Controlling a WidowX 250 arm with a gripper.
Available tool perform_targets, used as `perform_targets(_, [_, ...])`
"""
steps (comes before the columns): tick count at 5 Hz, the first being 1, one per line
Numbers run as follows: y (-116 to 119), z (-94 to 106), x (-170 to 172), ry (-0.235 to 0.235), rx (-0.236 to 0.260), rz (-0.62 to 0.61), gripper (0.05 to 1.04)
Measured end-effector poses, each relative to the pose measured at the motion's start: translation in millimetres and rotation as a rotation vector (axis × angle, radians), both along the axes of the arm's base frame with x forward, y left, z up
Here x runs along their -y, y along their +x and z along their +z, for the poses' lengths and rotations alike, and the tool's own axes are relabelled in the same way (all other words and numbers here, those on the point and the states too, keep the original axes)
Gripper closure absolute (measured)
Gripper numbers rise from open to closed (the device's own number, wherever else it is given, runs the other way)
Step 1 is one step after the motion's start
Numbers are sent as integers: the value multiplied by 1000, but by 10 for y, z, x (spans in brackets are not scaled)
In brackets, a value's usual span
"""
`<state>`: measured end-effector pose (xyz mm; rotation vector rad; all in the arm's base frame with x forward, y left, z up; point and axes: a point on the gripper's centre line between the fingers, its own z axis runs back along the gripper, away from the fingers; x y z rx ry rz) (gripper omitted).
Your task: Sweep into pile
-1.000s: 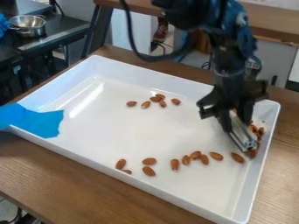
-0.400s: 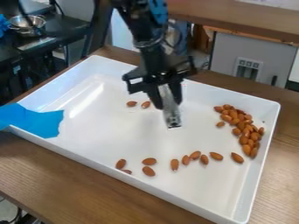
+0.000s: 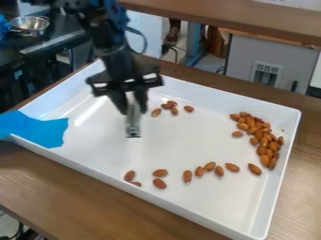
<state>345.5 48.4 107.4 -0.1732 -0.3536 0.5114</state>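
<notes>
Our black two-finger gripper (image 3: 130, 104) has moved leftward into the frame's upper left, clenched on a silvery metal tool (image 3: 133, 123), long axis near upright, and we see the small cluster of brown oval almonds (image 3: 174, 111), upper centre, rightward of it.

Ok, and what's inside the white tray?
The white tray holds almonds: a big pile at image right, a small cluster towards the back and scattered ones nearer the front. Whatever lies behind the gripper and its metal tool is hidden.
</notes>
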Motion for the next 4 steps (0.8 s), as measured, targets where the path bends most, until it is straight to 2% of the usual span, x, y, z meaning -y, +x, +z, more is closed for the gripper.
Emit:
perform_targets(1, [151, -84, -356, 55, -53, -50, 717])
perform_targets(2, [230, -84, -495, 82, -72, -122, 717])
perform_targets(3, [231, -159, -531, 115, -114, -220, 717])
perform_targets(4, [226, -210, -569, 164, -106, -265, 717])
